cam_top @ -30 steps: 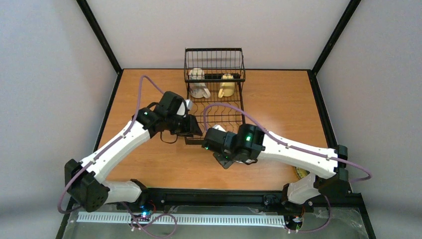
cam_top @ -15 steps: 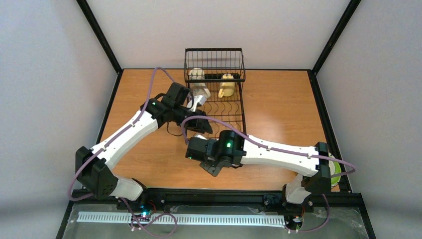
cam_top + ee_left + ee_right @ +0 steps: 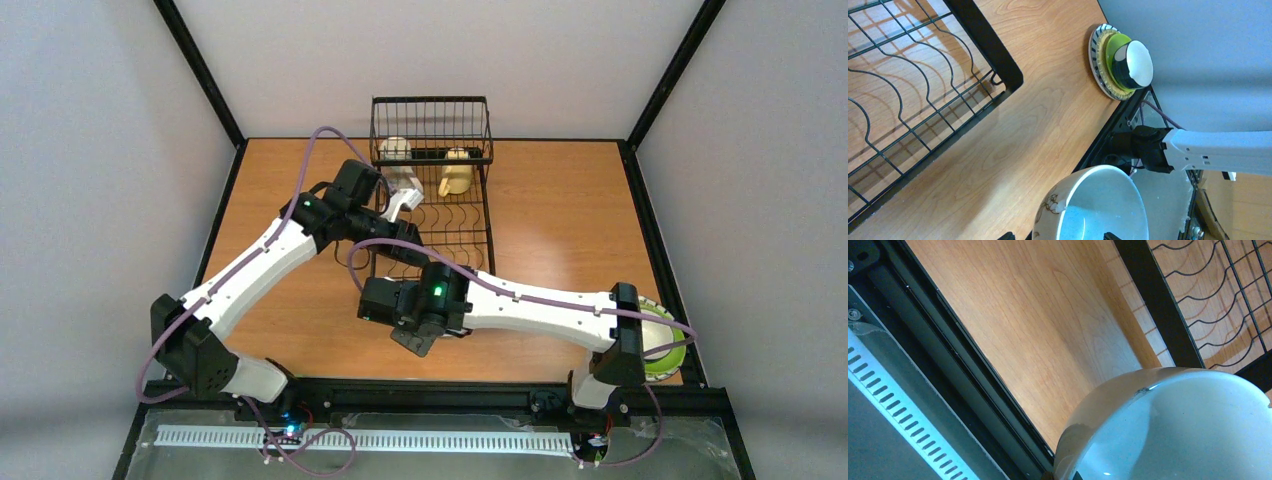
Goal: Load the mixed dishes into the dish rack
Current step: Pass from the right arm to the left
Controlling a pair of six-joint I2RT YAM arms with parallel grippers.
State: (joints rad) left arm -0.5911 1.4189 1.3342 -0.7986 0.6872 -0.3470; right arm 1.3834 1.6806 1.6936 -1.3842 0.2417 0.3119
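No legible text, label, brand, number or sign in any view; the sole marking seen is a small brown floral motif on the outer wall of the white bowl [image 3: 1093, 207]; the motif carries no lettering.

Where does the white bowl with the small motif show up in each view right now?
Top external: not visible, hidden under the arms.
Left wrist: white bowl with a small motif at bottom centre.
Right wrist: bottom right.
Shared landmark: black wire dish rack, in all three views.
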